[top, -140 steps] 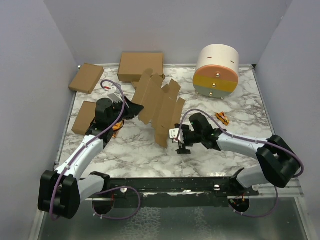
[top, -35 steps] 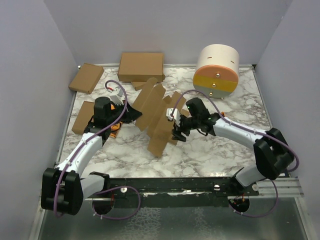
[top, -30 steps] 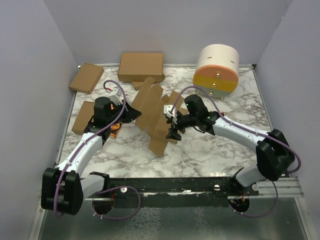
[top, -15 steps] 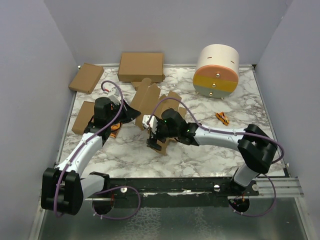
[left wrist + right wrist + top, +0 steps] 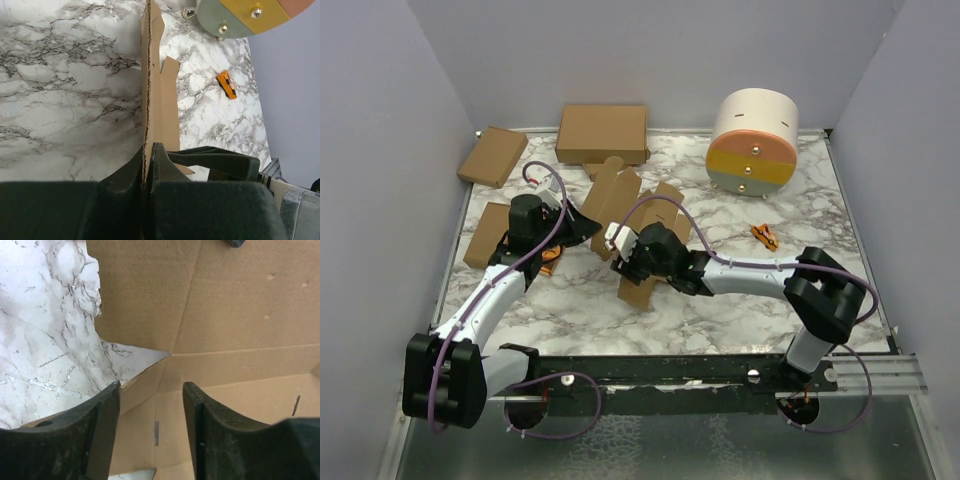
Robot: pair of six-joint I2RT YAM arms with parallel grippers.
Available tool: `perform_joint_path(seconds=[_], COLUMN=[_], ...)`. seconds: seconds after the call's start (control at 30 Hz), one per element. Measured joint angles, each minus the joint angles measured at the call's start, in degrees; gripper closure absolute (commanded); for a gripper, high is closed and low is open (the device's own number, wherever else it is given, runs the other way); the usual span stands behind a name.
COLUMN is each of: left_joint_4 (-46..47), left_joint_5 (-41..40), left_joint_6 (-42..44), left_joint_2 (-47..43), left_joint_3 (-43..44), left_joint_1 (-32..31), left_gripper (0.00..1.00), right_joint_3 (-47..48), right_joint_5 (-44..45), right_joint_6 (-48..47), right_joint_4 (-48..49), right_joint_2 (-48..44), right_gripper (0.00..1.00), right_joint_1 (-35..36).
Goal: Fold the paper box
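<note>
The paper box (image 5: 620, 195) is held up off the table (image 5: 740, 312) in my left gripper, a carton (image 5: 602, 133) just behind it, a drawer unit (image 5: 754, 140) farther right

The die-cut cardboard paper box (image 5: 617, 195) is showing plain brown; the marble-pattern tabletop (image 5: 740, 320) is showing white with grey veins (round cream drum (image 5: 753, 140): orange, yellow, grey-green bands).
</note>
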Motion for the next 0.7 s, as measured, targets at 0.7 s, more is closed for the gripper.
perform_joint_path(seconds=[0.7], left_joint_4=[-0.07], left_joint_5=[2.47], left_joint_6=[6.99], left_joint_2=[-0.52], left_joint_3=[0.0], left_joint_1=[0.0], left_gripper=[1.0], right_joint_3=[-1.88], right_joint_5=[-7.67], right_joint_6=[-1.53], right_joint_4=[-2.69], right_joint_2=[-3.54], right_gripper=[0.63], right_joint_1=[-5.64])
